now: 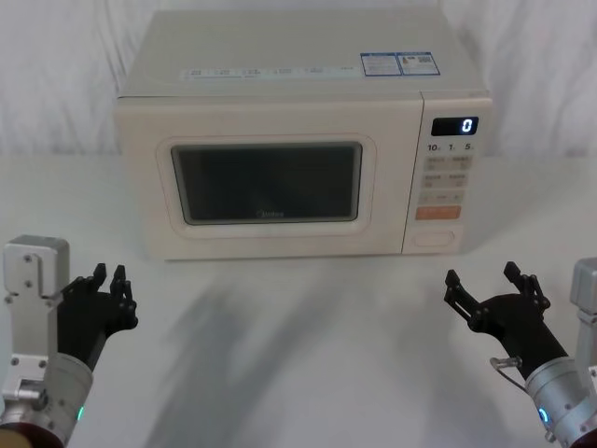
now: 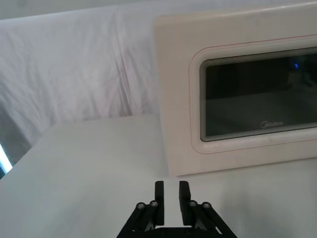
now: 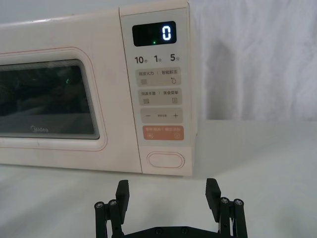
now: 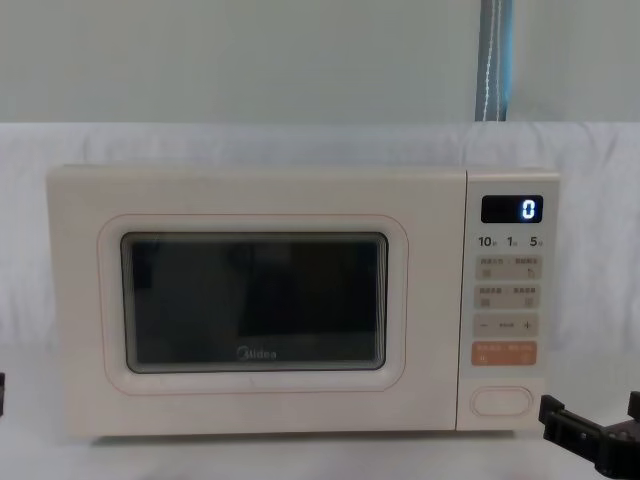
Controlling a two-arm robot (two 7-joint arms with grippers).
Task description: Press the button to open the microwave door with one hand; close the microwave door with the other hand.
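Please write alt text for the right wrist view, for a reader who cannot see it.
A cream microwave with its door shut faces the camera, and its display reads 0. The open black right gripper hovers just before the plain cream pill-shaped button, not touching it.

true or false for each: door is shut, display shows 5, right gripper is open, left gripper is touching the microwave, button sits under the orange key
1. The door is shut. True.
2. The display shows 5. False: it shows 0.
3. The right gripper is open. True.
4. The left gripper touches the microwave. False: it hovers over the table, short of it, fingers nearly together.
5. The button sits under the orange key. True.
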